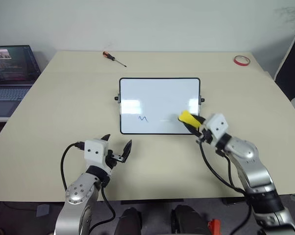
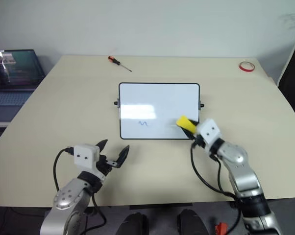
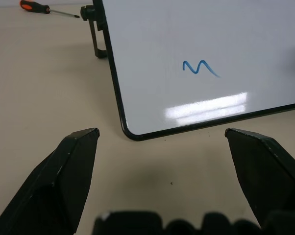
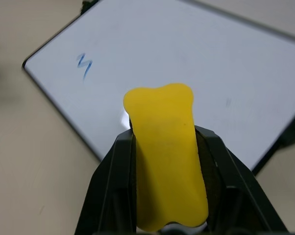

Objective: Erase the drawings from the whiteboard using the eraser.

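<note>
eraser held over the near right corner of the board

the whiteboard (image 1: pixel 159 105) lies flat in the middle of the table (image 1: pixel 59 107), with black knobs on its left and right short sides. one blue wavy line (image 1: pixel 144 118) is on its near left part; a very faint smear is to the right of it. the right gripper (image 1: pixel 192 122) is closed tight on the yellow eraser (image 1: pixel 187 118), and the eraser is over the near right corner of the board. whether it touches the surface, i cannot tell. the left gripper (image 1: pixel 116 146) is wide open and holds nothing, over the table just near of the board's near left corner. a screwdriver (image 1: pixel 113 58) and a red tape ring (image 1: pixel 241 60) lie at the far edge, a laptop (image 1: pixel 10 73) is far left.
</note>
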Controlling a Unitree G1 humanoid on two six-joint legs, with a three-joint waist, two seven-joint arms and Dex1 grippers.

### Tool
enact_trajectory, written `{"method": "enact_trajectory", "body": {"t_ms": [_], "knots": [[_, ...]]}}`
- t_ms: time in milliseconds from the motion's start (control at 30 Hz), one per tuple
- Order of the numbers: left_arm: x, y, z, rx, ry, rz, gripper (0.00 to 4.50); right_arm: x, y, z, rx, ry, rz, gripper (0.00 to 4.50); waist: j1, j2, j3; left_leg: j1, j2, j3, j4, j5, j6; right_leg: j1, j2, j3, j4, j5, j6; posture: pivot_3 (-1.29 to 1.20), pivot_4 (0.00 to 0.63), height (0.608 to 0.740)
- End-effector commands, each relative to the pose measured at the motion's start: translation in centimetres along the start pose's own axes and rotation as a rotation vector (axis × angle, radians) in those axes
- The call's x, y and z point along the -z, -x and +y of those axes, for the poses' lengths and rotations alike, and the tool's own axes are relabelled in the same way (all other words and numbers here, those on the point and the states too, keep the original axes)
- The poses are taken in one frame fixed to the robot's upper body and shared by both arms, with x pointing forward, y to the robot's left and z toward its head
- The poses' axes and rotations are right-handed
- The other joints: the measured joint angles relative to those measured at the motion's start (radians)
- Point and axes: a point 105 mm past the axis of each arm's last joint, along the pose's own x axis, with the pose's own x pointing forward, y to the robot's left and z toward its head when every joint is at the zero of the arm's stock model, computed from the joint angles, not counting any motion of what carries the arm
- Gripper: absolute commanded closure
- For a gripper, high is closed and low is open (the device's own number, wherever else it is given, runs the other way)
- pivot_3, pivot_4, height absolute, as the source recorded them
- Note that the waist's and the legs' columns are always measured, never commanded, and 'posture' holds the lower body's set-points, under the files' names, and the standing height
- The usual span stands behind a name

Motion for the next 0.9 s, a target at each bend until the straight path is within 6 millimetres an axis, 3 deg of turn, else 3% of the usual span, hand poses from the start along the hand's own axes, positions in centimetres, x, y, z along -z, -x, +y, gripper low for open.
{"method": "enact_trajectory", "body": {"t_ms": [33, 300, 400, 600, 900], "knots": [[-1.6, -0.5, -0.6, 0.023, -0.001, -0.064, 0.0, -1.8, -3.1, 1.4, -0.062, 0.045, -0.095, 3.25, 0.0, 0.0, 0.0, 0.0, 0.0, 0.0, 0.0, 0.0, 0.0, 0.0, 0.0, 0.0, 0.0, 0.0, 0.0, 0.0, 0.15, 0.74], [-1.9, -0.3, -1.5, 0.034, 0.002, -0.067, 0.0, -3.6, -8.3, 5.2, -0.17, -0.012, -0.169, 3.25, 0.002, 0.0, 0.0, -0.002, 0.002, 0.0, 0.0, 0.0, 0.0, -0.001, -0.003, 0.0, 0.0, 0.0, 0.0, 0.0, 0.15, 0.74], [-2.1, -0.3, -1.3, 0.021, 0.001, -0.069, 0.0, -2.4, -10.1, 6.4, -0.209, 0.047, -0.081, 3.25, 0.006, 0.0, 0.0, -0.002, 0.002, -0.002, 0.0, 0.0, 0.0, -0.001, -0.003, -0.001, 0.0, 0.0, 0.0, 0.0, 0.15, 0.74], [-2.1, -0.2, -1.1, 0.013, -0.004, -0.07, 0.0, -1.2, -12.2, 5.8, -0.189, 0.124, 0.012, 3.25, 0.007, 0.0, 0.0, -0.002, 0.002, -0.001, 0.0, 0.0, 0.0, -0.002, -0.003, -0.001, 0.001, 0.0, 0.0, 0.0, 0.15, 0.74], [-1.7, -0.4, -1.0, 0.017, -0.009, -0.067, 0.0, 1.2, -12.3, 4.6, -0.183, 0.194, 0.12, 3.25, 0.006, 0.0, 0.0, -0.001, 0.002, -0.001, 0.001, 0.0, 0.0, -0.001, -0.003, -0.001, 0.001, 0.0, 0.0, 0.0, 0.15, 0.74]]}}
